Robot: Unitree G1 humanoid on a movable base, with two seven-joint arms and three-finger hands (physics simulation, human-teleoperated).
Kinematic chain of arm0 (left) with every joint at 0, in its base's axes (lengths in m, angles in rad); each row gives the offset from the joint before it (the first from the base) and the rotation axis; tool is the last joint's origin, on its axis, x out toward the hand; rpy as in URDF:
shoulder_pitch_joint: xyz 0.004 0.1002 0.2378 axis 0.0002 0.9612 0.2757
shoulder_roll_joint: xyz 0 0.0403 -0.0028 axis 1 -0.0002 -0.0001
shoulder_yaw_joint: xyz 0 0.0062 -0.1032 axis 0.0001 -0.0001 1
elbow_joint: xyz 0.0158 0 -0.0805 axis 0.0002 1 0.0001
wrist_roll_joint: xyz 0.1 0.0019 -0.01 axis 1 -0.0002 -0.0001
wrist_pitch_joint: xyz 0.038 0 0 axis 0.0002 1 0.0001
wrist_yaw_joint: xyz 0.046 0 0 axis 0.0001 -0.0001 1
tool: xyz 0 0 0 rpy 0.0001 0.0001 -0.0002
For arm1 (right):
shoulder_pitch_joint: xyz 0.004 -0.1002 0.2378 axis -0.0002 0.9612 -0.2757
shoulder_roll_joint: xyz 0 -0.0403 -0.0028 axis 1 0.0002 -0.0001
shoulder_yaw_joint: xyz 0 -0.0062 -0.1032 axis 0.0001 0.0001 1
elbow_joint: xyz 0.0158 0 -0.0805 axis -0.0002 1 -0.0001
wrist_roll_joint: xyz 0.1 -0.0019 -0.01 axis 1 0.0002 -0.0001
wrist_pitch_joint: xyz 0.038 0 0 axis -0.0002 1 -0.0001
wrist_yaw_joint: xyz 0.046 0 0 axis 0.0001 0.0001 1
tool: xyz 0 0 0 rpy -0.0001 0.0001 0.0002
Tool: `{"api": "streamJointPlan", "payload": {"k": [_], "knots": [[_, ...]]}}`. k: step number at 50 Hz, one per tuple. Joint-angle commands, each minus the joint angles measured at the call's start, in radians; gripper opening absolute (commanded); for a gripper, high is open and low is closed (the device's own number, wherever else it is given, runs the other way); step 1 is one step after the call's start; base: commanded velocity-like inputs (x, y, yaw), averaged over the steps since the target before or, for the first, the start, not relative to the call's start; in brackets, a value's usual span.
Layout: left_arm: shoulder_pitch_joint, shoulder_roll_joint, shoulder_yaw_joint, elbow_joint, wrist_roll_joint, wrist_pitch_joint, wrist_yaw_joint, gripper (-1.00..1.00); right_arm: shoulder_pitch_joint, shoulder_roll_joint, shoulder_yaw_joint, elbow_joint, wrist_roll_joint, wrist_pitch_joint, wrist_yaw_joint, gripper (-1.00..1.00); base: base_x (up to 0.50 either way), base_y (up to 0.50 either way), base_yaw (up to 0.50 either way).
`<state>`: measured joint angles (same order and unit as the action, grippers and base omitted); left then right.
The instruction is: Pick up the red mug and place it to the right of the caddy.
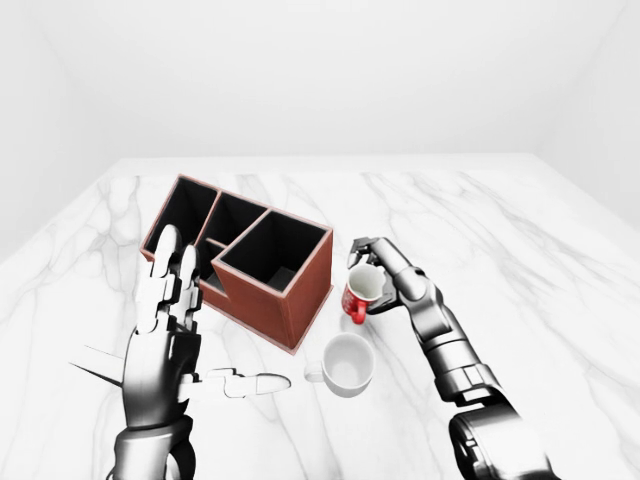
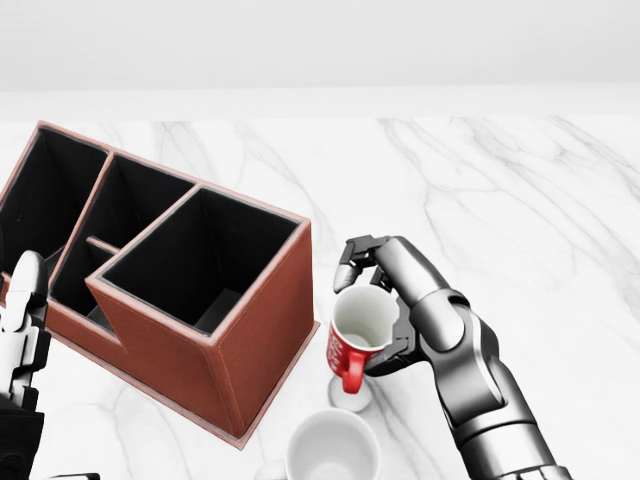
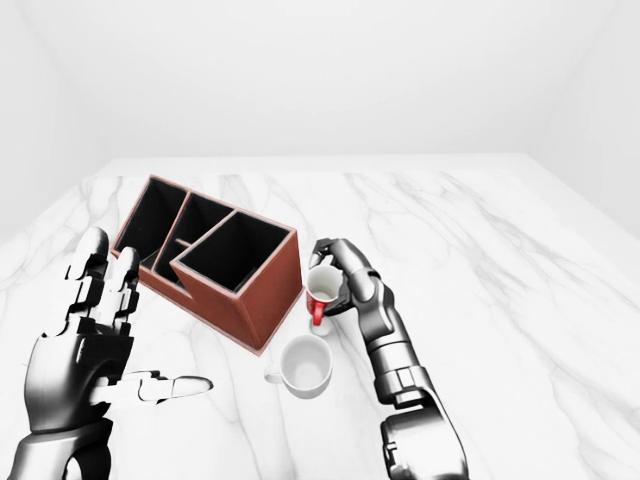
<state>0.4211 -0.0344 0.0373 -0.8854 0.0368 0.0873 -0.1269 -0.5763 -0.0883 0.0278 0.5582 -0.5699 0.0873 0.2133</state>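
I have the right hand (image 2: 385,300) with its fingers (image 2: 352,256) clenched round the red mug (image 2: 352,345), tilted just right of the caddy (image 2: 215,300) above the tabletop (image 2: 520,190), left hand (image 1: 165,330) released, so next I judge: lower and release.

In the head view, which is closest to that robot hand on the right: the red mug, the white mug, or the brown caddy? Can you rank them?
From the right robot hand:
1. Red mug, held in its fingers.
2. White mug, just below, at the bottom edge.
3. Caddy, to the left; nearly as close as the white mug.
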Motion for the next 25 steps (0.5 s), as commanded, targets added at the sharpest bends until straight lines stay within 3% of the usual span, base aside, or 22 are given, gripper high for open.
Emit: {"api": "streamJointPlan", "payload": {"k": [1, 25], "knots": [[0.0, -0.002, 0.003, 0.003, -0.001, 0.0, -0.003, 1.0, -0.022, 0.016, 0.0, 0.032, 0.022, 0.0, -0.034, -1.0, 0.0, 0.0, 0.0], [0.002, -0.005, 0.012, -0.011, -0.006, 0.0, -0.008, 1.0, -0.039, 0.04, 0.007, 0.129, 0.078, 0.0, -0.109, -1.0, 0.0, 0.0, 0.0]]}}
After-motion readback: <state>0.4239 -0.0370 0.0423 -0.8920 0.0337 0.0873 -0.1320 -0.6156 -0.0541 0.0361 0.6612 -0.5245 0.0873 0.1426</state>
